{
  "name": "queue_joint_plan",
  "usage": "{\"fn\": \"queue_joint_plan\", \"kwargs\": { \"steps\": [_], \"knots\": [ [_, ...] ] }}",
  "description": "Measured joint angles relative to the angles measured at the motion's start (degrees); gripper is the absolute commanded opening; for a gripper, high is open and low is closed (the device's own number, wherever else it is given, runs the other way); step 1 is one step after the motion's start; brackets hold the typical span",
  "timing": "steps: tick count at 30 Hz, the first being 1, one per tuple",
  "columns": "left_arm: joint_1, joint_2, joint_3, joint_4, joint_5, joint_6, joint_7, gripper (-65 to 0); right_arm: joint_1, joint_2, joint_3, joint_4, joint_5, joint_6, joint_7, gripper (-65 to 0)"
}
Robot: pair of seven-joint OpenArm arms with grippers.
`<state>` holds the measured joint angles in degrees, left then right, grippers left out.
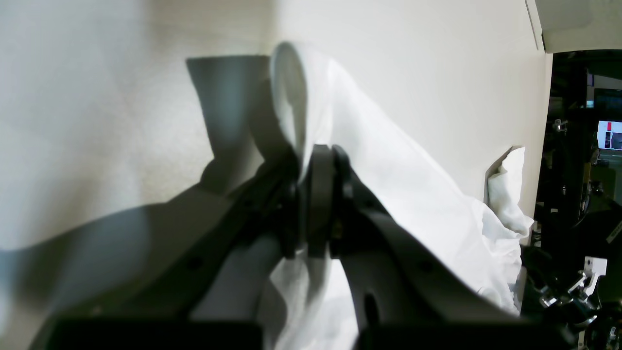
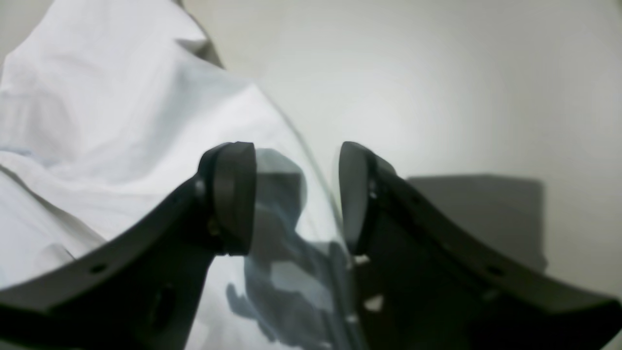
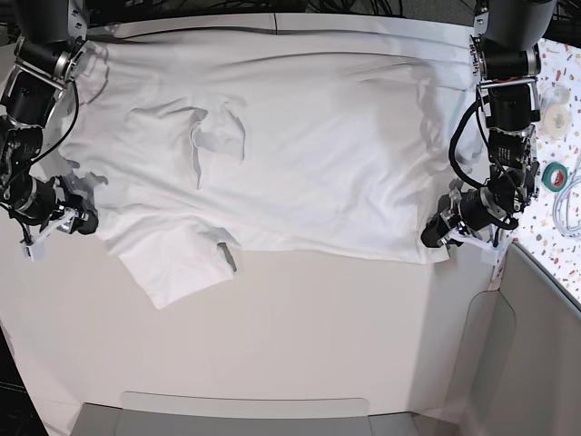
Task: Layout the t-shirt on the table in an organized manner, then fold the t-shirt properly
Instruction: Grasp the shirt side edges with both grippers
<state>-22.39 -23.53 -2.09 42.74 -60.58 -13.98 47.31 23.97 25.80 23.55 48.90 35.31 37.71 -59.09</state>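
Note:
The white t-shirt [image 3: 300, 154] lies spread wide over the far half of the off-white table [image 3: 318, 327], with one sleeve [image 3: 177, 263] pointing toward the front. My left gripper [image 3: 432, 236] is at the shirt's right front corner. In the left wrist view this gripper [image 1: 316, 194] is shut on a fold of the t-shirt [image 1: 388, 160], which rises a little off the table [image 1: 97, 121]. My right gripper [image 3: 88, 221] sits at the shirt's left edge. Seen from the right wrist, that gripper [image 2: 296, 199] is open, low over the t-shirt [image 2: 97, 121], whose edge runs under the gap.
A speckled strip [image 3: 558, 100] with a green tape roll [image 3: 552, 174] runs along the right side. A grey panel [image 3: 536, 345] stands at the front right and a grey ledge [image 3: 245, 413] lines the front edge. Past the table's end is dark clutter with a monitor [image 1: 610, 133].

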Motion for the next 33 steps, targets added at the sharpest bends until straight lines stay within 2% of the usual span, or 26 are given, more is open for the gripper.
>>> {"fn": "queue_joint_plan", "kwargs": {
  "steps": [3,7,9,11,13,20,25,33],
  "knots": [
    [0.0,0.0,0.0,0.0,0.0,0.0,0.0,-65.0,0.5,-1.9,0.2,0.5,-3.7,0.0,1.0,-36.7],
    [0.0,0.0,0.0,0.0,0.0,0.0,0.0,-65.0,0.1,-3.6,0.1,0.7,-3.6,0.1,2.4,-37.1],
    [0.0,0.0,0.0,0.0,0.0,0.0,0.0,-65.0,-0.2,-4.0,0.0,0.9,-3.2,0.3,2.6,-39.7],
    [0.0,0.0,0.0,0.0,0.0,0.0,0.0,-65.0,-0.2,-4.1,0.0,0.9,-3.4,0.5,2.6,-49.1],
    [0.0,0.0,0.0,0.0,0.0,0.0,0.0,-65.0,-0.3,-4.1,0.0,0.8,-3.7,0.5,2.2,-64.9],
    [0.1,0.0,-0.2,1.6,0.0,0.2,0.2,-65.0,-1.0,-2.9,-4.2,4.3,-4.2,0.6,0.9,-65.0],
    [3.4,0.3,-0.1,11.3,2.4,1.8,2.2,-65.0,-5.3,-3.1,-4.6,14.9,-7.1,0.7,-2.5,-65.0],
    [9.2,0.5,0.1,24.9,3.5,2.0,3.5,-65.0,-10.3,-3.0,-4.6,29.8,-6.9,0.7,-2.2,-65.0]
  ]
}}
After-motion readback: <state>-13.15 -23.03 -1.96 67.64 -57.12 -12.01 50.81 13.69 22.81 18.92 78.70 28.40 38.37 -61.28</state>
